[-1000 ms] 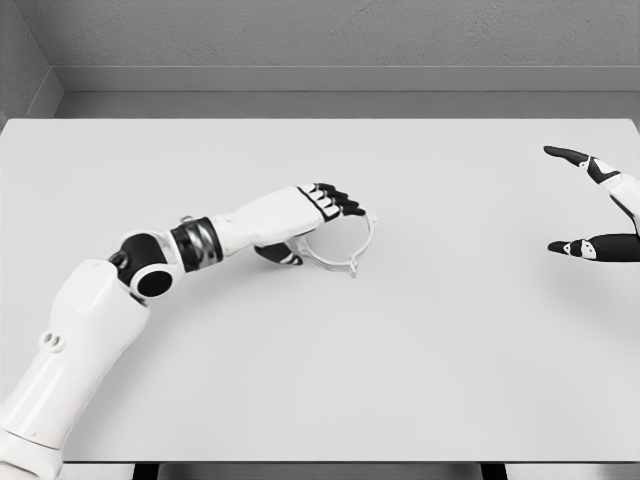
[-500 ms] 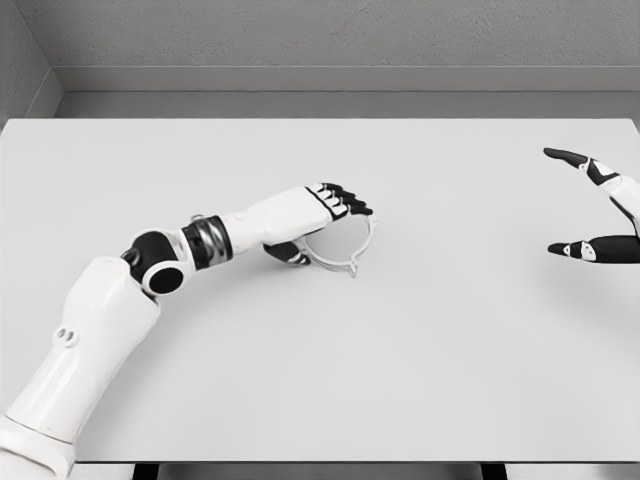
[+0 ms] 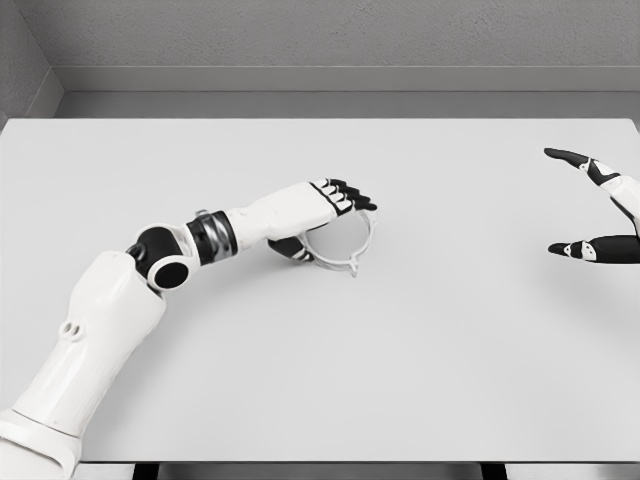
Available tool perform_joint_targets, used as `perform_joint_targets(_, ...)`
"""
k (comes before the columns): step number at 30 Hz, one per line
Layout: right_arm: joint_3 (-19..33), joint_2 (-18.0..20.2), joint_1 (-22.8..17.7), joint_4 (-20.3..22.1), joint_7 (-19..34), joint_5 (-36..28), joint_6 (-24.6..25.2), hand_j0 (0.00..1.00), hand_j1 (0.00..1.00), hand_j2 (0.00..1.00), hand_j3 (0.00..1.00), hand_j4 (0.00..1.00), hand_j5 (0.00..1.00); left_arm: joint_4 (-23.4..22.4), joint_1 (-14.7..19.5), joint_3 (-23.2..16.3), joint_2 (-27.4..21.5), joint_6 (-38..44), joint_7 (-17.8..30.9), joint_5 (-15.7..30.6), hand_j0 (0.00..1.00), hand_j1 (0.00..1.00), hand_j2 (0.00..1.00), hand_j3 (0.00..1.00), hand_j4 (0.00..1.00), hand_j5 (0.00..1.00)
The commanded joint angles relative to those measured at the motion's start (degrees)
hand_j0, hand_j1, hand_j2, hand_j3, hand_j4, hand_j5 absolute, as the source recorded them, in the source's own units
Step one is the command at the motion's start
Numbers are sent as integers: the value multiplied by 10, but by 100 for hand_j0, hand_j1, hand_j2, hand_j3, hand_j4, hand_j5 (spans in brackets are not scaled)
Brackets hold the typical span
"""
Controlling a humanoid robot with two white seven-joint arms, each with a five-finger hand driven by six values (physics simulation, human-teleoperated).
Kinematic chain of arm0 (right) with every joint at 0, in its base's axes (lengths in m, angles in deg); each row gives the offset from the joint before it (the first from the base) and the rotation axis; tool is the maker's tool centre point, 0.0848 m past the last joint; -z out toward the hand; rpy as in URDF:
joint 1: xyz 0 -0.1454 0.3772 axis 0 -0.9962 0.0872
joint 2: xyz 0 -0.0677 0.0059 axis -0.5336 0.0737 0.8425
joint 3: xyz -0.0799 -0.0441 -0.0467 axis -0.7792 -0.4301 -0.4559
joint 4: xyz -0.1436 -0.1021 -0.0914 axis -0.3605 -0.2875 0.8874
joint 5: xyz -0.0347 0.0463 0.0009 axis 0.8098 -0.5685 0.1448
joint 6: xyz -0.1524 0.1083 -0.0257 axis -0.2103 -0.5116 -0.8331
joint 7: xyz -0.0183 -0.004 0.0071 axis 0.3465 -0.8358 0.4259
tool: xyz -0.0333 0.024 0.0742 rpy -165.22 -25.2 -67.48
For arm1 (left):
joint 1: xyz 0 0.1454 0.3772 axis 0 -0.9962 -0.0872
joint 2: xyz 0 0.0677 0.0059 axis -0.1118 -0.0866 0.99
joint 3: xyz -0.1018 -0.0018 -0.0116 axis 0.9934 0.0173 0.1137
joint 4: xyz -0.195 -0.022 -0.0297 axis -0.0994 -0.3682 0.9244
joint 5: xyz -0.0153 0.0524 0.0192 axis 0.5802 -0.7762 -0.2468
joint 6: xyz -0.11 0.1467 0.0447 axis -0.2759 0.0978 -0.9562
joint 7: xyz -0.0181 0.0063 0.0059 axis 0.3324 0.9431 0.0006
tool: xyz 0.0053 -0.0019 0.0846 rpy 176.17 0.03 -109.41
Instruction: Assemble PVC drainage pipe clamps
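1. The pipe clamp [image 3: 343,245], a pale ring with small tabs on its rim, lies flat near the middle of the worktop [image 3: 400,350].
2. The left hand [image 3: 325,205] is over the clamp's left and far side. Its fingers [image 3: 352,196] are curled across the ring's far rim, and the thumb sits low at the near left rim. The grip appears to be closed on the clamp, though contact is partly hidden by the hand.
3. The right hand [image 3: 600,215] is near the worktop's right edge, well apart from the clamp, with fingers spread and holding nothing.
4. Only one clamp part is visible; no mating part or pipe can be seen.
5. Risk: the ring is thin and lies flat, so a shallow pinch may slip off the rim and push the clamp across the worktop.
6. Risk: uneven pressure could tilt the ring or flex it out of shape during a lift.
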Motion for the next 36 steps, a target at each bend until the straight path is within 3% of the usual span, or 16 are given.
perform_joint_targets(1,0,1,0,0,0,-5,1,100,100,100,100,100,100,-4,0,0,1,1,0,4,100,100,100,100,100,100)
perform_joint_targets(12,1,1,-1,1,0,-5,1,100,100,100,100,100,100,-6,4,1,5,1,0,5,100,100,100,100,100,100)
perform_joint_targets(22,-6,-11,8,5,2,-1,1,100,100,100,100,100,100,-33,47,9,-2,1,-1,11,100,100,100,100,100,100)
perform_joint_targets(25,-5,-10,8,-6,3,0,1,100,100,100,100,100,100,-51,71,12,-29,1,-3,25,100,100,100,100,100,100)
perform_joint_targets(26,-5,-5,8,-53,1,-1,1,100,100,100,100,100,100,-51,73,12,-63,1,-3,60,100,100,100,100,100,100)
perform_joint_targets(27,-6,-5,21,-78,5,1,1,100,100,100,100,100,100,-51,75,11,-91,1,-3,81,100,100,100,100,100,100)
perform_joint_targets(33,-44,-4,108,-113,4,20,1,100,100,100,100,100,100,-50,73,8,-193,1,-3,151,100,100,100,100,100,100)
perform_joint_targets(34,-54,-4,129,-112,5,54,1,100,100,100,100,100,100,-50,72,8,-206,1,-3,163,100,100,100,100,100,100)
perform_joint_targets(36,-92,-17,213,-148,3,164,1,100,100,100,100,100,100,-50,70,8,-230,1,-3,179,100,100,100,100,100,100)
